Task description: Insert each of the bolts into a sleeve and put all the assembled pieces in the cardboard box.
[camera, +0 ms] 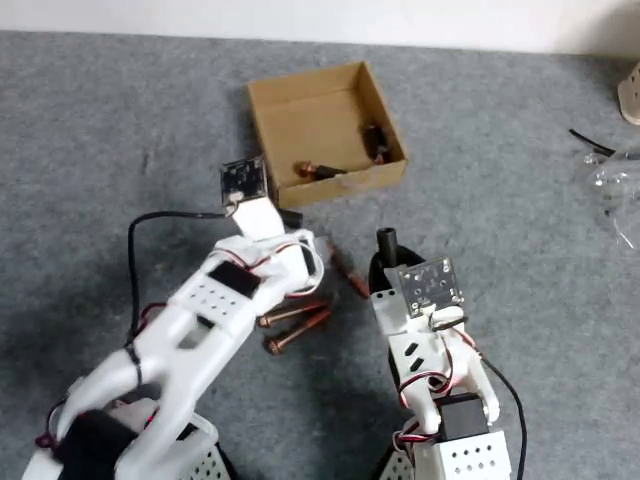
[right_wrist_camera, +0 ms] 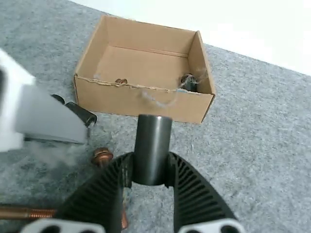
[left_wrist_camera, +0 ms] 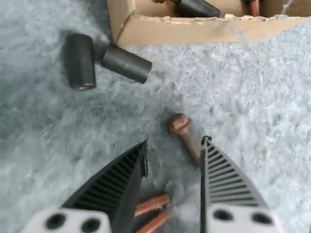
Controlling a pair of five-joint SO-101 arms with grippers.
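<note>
My left gripper point(left_wrist_camera: 175, 144) hangs open just above the grey mat, its fingers either side of a copper bolt point(left_wrist_camera: 185, 134) lying there. Two black sleeves point(left_wrist_camera: 80, 60) point(left_wrist_camera: 126, 63) lie near the cardboard box point(camera: 305, 118). My right gripper point(right_wrist_camera: 150, 165) is shut on an upright black sleeve point(right_wrist_camera: 152, 145), seen in the high view point(camera: 386, 243) in front of the box. Two more bolts point(camera: 295, 313) point(camera: 298, 333) lie beside the left arm. Inside the box are two assembled pieces point(camera: 318, 170) point(camera: 377, 142).
The box wall point(left_wrist_camera: 209, 30) stands close beyond the left gripper. The left arm's white wrist point(right_wrist_camera: 39, 116) is close beside the right gripper. Clear plastic and a black wire point(camera: 612, 175) lie at the far right of the mat.
</note>
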